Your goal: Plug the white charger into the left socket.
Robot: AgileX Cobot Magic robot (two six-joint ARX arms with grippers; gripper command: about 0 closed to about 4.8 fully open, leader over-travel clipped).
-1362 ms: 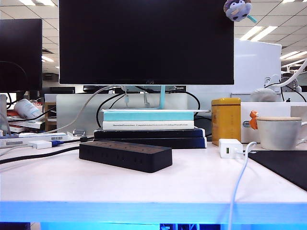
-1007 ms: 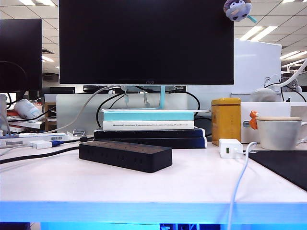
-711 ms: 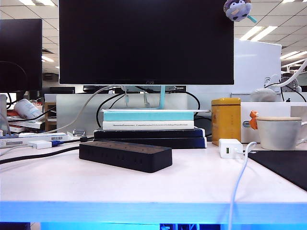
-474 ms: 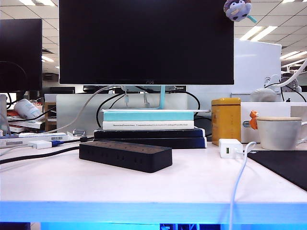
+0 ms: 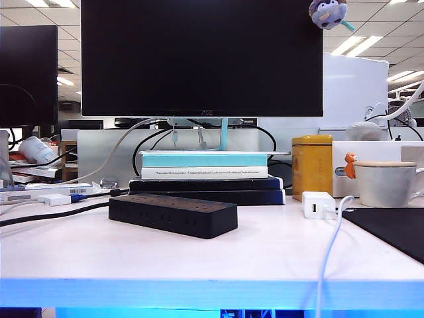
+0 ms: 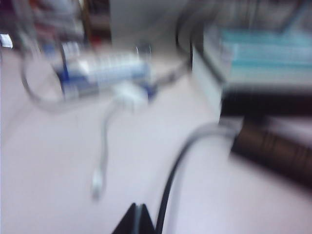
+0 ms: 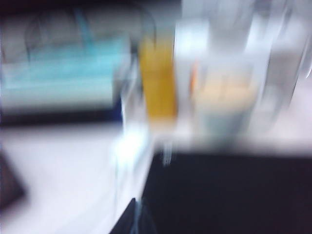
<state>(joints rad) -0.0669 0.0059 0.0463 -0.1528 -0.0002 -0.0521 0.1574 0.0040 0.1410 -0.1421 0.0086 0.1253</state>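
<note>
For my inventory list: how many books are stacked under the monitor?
4 visible: a teal book on top, a white one beneath, then two dark ones at the bottom. Others may be hidden behind.

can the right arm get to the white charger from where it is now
Probably yes. The white charger sits in the open on the table, with the yellow tin and mug behind it, nothing in front. The right gripper, shut and empty, is off it in the blurred right wrist view.
</note>
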